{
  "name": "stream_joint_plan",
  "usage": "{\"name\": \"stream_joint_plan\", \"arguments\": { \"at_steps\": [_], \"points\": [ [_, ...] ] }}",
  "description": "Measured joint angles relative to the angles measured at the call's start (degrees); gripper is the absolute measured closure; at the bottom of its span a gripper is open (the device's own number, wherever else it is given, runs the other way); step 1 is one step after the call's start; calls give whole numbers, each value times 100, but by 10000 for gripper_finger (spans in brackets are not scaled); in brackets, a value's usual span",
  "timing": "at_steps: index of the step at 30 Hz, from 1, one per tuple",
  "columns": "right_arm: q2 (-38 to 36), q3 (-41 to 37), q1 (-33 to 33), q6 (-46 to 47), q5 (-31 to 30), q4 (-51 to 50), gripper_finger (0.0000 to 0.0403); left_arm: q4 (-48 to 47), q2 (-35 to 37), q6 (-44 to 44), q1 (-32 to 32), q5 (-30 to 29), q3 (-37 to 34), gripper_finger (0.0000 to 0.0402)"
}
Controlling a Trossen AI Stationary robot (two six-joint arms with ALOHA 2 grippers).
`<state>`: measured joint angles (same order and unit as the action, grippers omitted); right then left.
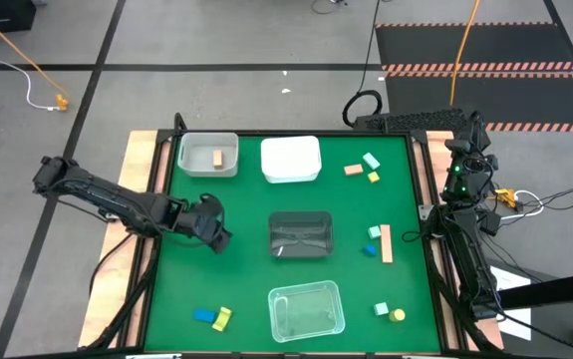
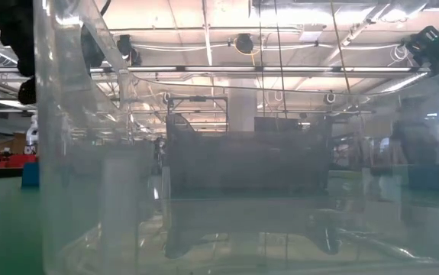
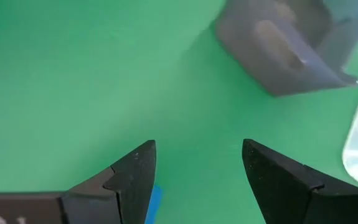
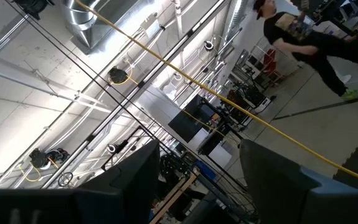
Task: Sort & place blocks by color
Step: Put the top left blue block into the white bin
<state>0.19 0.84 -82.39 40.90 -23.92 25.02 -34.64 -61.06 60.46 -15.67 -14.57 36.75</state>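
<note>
My left gripper (image 1: 218, 235) (image 3: 198, 155) hovers open over bare green mat left of the dark tray (image 1: 301, 236) and holds nothing. A sliver of a blue block (image 3: 155, 202) shows beside one finger. The blocks lie in groups on the mat: salmon (image 1: 353, 171), mint (image 1: 371, 161) and yellow (image 1: 374, 178) at the far right. A tan bar (image 1: 386, 243), mint (image 1: 374, 232) and blue (image 1: 369, 249) lie mid right, and mint (image 1: 381, 310) with yellow (image 1: 398, 315) near right. Blue (image 1: 203, 316) and yellow (image 1: 222, 318) lie near left. One tan block (image 1: 218, 157) lies in the far-left clear tray (image 1: 191, 160). My right gripper (image 1: 468, 160) (image 4: 197, 174) is open at the table's right edge, pointing up at the ceiling.
A white tray (image 1: 291, 160) stands at the far middle and a clear tray (image 1: 307, 309) at the near middle, filling the low view. The dark tray (image 3: 284, 43) lies ahead of my left fingers. A person (image 4: 303, 31) moves in the room beyond the table.
</note>
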Motion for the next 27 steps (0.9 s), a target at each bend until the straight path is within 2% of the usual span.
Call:
{"name": "stream_joint_plan", "arguments": {
  "at_steps": [12,20,27],
  "points": [
    [0,2,0,-2,0,-2,190,-797,-139,1093,-183,-52,0,163],
    [0,0,0,-2,8,0,190,-929,-376,1549,-225,-45,4,163],
    [-1,1,0,0,3,0,190,-926,-625,2212,-566,42,4,162]
  ]
}}
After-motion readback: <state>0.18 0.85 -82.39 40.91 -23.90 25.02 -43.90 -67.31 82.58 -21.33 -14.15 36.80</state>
